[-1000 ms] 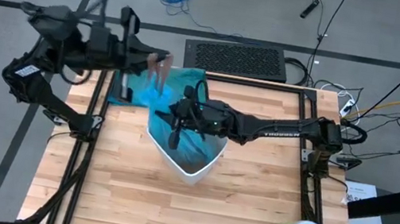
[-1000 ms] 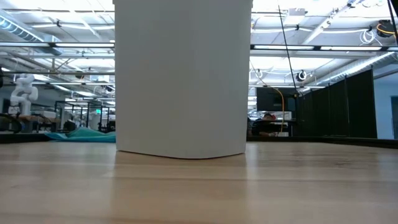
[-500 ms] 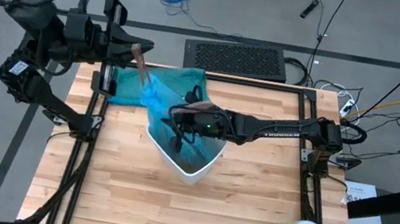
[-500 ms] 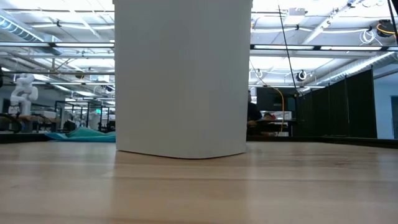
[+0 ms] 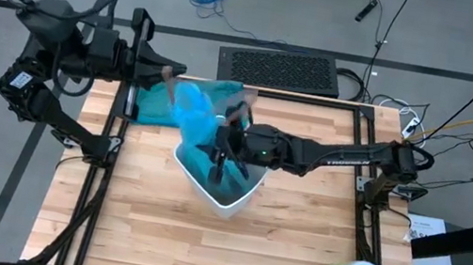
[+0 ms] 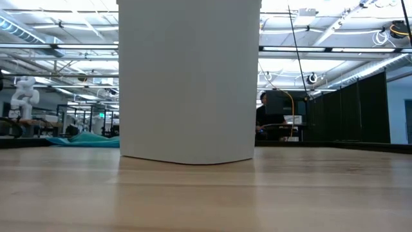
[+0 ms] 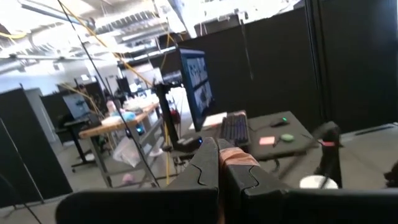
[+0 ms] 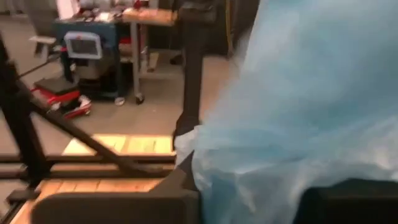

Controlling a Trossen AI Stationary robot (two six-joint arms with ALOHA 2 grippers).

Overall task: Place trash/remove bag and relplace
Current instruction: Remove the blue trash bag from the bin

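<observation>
Bag [image 5: 194, 114] half out of bin [image 5: 224, 202], pinched by shut left end effector [image 5: 166, 72] at ten o'clock. Right end effector [image 5: 222, 149] over bin, barely parted, grip on film unclear. Next, probably: lift liner clear.

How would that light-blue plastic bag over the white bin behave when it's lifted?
The bag is probably floppy: it hangs bunched and creased between the left gripper and the white bin. It looks thin and translucent in the right wrist view, so likely very light, and perhaps easy to tear or slip.
</observation>
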